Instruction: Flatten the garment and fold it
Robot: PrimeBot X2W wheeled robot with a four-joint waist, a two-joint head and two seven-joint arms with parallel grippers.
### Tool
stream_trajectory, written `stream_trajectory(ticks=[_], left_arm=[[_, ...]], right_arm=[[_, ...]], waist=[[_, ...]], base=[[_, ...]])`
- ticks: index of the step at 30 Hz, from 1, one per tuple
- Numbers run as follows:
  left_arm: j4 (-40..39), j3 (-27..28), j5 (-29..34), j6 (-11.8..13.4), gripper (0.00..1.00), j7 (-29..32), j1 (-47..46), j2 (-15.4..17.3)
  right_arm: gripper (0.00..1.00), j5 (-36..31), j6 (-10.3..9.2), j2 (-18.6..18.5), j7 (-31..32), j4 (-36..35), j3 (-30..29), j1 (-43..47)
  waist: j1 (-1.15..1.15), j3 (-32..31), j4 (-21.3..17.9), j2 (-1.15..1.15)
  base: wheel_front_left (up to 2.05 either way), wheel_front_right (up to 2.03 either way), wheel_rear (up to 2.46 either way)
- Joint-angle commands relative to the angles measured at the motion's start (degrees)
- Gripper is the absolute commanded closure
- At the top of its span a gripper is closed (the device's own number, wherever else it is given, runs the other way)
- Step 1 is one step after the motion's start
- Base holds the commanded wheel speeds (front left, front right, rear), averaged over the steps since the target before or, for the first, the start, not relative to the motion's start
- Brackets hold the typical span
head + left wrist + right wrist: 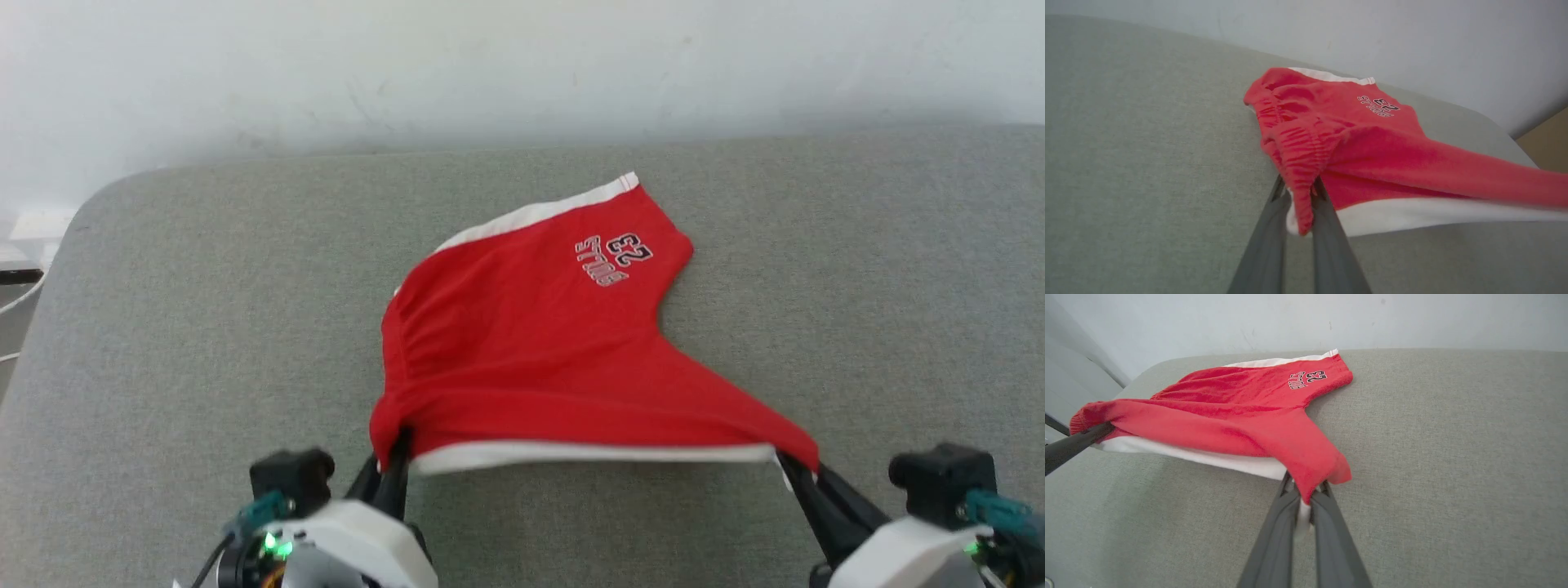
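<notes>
Over the near part of the grey, cloth-covered tabletop (163, 343), the left gripper (398, 445) is closed tight on the garment (531, 343). It pinches the gathered, wrinkled end of the waistband, and a small tongue of red cloth hangs down between its dark fingers (1331, 237). Further to the right over the same near part of the tabletop, the right gripper (788, 467) is likewise clamped shut on the garment. It grips the corner where the red fabric meets the white band (588, 455), and a fold of red drapes over its fingertips (1327, 514). The stretch of cloth between the two grips is pulled fairly straight and raised off the tabletop, with the white band running along its underside and a shadow beneath it on the grey surface. From that lifted edge the garment slopes down and away toward the far side of the tabletop. There one leg lies flat with the printed lettering and the number 23 (629, 249) facing up, and a second white strip (539, 214) runs along its far border. The garment sits roughly midway across the tabletop, short of the pale wall (490, 65) that rises behind the tabletop's far edge.
</notes>
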Motion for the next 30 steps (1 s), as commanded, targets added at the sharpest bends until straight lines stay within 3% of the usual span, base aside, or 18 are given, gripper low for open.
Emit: stream_trajectory(ticks=[1,6,10,16,30], left_arm=[[-1.89,0.10,-0.06,0.96,1.00,0.80,1.40,0.67],[-12.16,0.14,-0.35,4.08,1.00,5.11,6.78,2.33],[-13.49,1.10,-0.59,4.13,1.00,5.93,4.07,2.77],[-7.11,0.87,-1.62,1.38,1.00,7.05,-5.73,1.78],[17.43,0.14,-6.96,-5.46,1.00,9.72,-30.24,-5.37]], right_arm=[[1.00,-0.57,-0.13,0.17,0.93,-1.45,-0.50,1.14],[1.00,-0.27,-0.13,1.67,7.10,-6.31,-1.99,3.68],[1.00,1.11,-0.13,0.80,8.74,-4.27,-2.42,-2.58],[1.00,3.99,-0.13,-2.65,10.23,7.72,-1.65,-19.00],[1.00,10.61,-0.13,-8.18,9.61,40.32,6.55,-53.62]], waist=[[0.01,0.16,0.11,0.00],[0.01,1.94,0.10,0.00],[0.01,4.05,0.75,0.00],[0.01,7.53,3.32,0.00],[0.01,16.93,10.50,0.00]], base=[[0.00,0.00,0.00],[0.00,0.00,0.00],[0.00,0.00,0.00],[0.00,0.00,0.00],[0.00,0.00,0.00]])
